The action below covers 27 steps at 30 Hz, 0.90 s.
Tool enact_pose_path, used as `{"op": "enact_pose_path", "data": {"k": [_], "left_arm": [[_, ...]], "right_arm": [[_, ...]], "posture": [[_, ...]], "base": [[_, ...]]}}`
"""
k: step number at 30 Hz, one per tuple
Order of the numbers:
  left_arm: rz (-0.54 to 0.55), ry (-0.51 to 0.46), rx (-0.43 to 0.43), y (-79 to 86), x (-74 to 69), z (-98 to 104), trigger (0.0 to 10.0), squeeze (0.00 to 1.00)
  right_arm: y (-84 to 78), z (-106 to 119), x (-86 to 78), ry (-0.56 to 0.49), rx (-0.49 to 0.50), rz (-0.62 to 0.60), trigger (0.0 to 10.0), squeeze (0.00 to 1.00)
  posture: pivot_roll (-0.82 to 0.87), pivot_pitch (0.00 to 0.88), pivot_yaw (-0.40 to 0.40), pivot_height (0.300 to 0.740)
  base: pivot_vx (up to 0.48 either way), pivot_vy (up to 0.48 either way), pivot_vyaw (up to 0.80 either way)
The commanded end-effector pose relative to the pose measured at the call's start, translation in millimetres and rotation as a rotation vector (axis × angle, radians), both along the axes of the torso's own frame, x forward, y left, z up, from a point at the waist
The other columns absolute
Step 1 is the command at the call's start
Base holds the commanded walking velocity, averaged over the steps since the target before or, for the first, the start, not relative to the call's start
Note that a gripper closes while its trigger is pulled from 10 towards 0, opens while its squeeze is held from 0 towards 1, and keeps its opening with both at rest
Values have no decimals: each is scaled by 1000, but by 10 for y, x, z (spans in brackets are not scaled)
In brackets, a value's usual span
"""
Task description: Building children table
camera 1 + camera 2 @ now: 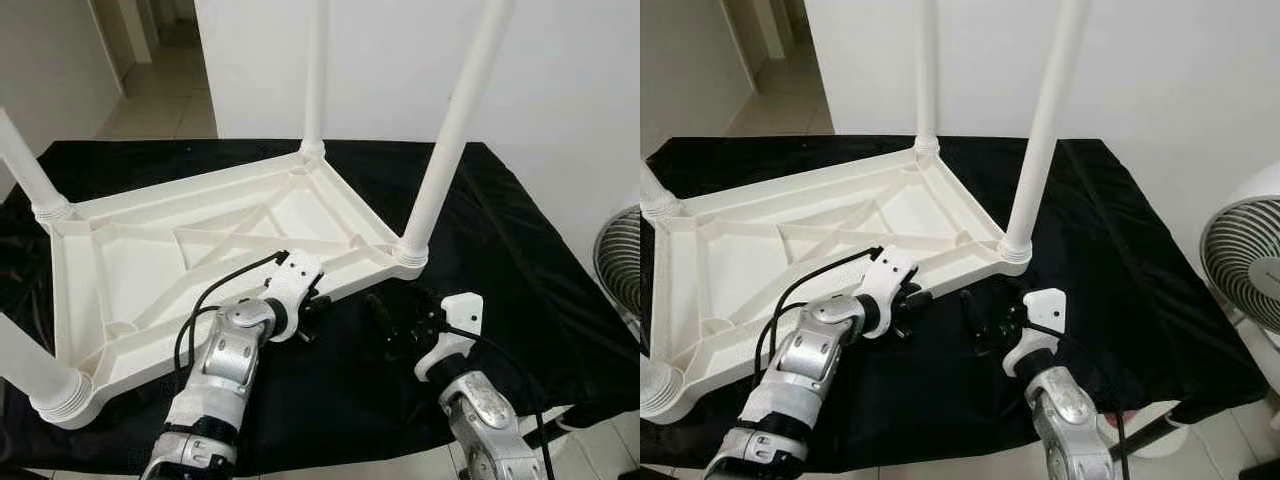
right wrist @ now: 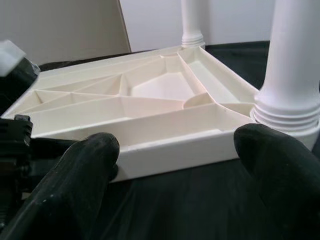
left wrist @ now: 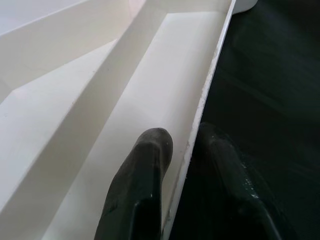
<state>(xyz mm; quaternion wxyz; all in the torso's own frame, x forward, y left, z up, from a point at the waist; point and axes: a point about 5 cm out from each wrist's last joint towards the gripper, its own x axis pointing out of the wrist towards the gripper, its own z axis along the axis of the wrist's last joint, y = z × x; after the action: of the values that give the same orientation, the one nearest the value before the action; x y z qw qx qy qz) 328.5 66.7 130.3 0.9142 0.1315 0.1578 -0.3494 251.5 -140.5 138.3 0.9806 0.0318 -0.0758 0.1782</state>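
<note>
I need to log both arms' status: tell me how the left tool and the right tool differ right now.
The left tool straddles the near rim of the upside-down white table, one finger inside and one outside; the right tool is open and holds nothing. The left tool sits midway along that rim; the right tool sits off the table over the black cloth, facing the corner leg. Both have black fingers and sit low at the table's near side.

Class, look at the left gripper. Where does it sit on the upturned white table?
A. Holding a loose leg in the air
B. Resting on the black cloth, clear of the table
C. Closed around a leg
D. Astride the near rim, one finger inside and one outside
D: in the left wrist view the left gripper straddles the thin rim of the upturned table, one finger inside the frame and the other outside over the black cloth.
</note>
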Motion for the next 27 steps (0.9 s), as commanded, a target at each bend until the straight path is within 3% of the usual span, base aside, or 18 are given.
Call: {"op": "enact_pose_path", "data": {"k": [1, 2, 5, 6, 8, 13, 21, 22, 23, 25, 26, 27], "left_arm": [[507, -105, 161, 329, 106, -134, 0, 0], [507, -105, 161, 329, 106, -134, 0, 0], [642, -118, 203, 674, 208, -108, 0, 0], [642, -118, 203, 674, 208, -108, 0, 0], [713, -142, 216, 828, 265, -42, 0, 0], [741, -153, 215, 869, 285, -14, 0, 0], [734, -149, 145, 743, 292, 9, 0, 0], [731, -148, 138, 716, 295, 11, 3765, 0], [718, -147, 127, 680, 304, 15, 10000, 0], [698, -148, 89, 624, 318, 38, 10000, 0], [665, -148, 45, 551, 324, 65, 10000, 94], [665, -148, 45, 551, 324, 65, 10000, 94]], "right_arm": [[0, -13, 3, 4, 0, -9, 10000, 0], [0, -13, 3, 4, 0, -9, 10000, 0], [-27, -13, -2, 3, 6, -33, 10000, 0], [-27, -13, -2, 3, 6, -33, 10000, 0], [-16, -14, 4, 3, 11, -40, 10000, 0], [0, -13, 10, 2, 13, -41, 10000, 0], [19, -3, 25, -3, 25, -51, 10000, 0], [18, -2, 25, -3, 26, -53, 10000, 0], [17, -2, 24, -3, 26, -54, 10000, 0], [15, -2, 24, -3, 26, -55, 10000, 0], [14, -1, 23, -3, 26, -56, 10000, 0], [14, -1, 23, -3, 26, -56, 10000, 0]], "posture": [[-26, 53, 29, 740], [-26, 53, 29, 740], [-27, 60, 36, 740], [-27, 60, 36, 740], [-21, 64, 39, 740], [-21, 64, 41, 740], [-23, 66, 45, 740], [-23, 66, 45, 740], [-23, 66, 45, 740], [-22, 67, 45, 740], [-22, 70, 43, 740], [-22, 70, 43, 740]], "base": [[0, 0, 0], [0, 0, 0], [0, 0, 0], [0, 0, 0], [0, 0, 0], [0, 0, 0], [0, 0, 0], [0, 0, 0], [0, 0, 0], [0, 0, 0], [0, 0, 0], [0, 0, 0]]}}
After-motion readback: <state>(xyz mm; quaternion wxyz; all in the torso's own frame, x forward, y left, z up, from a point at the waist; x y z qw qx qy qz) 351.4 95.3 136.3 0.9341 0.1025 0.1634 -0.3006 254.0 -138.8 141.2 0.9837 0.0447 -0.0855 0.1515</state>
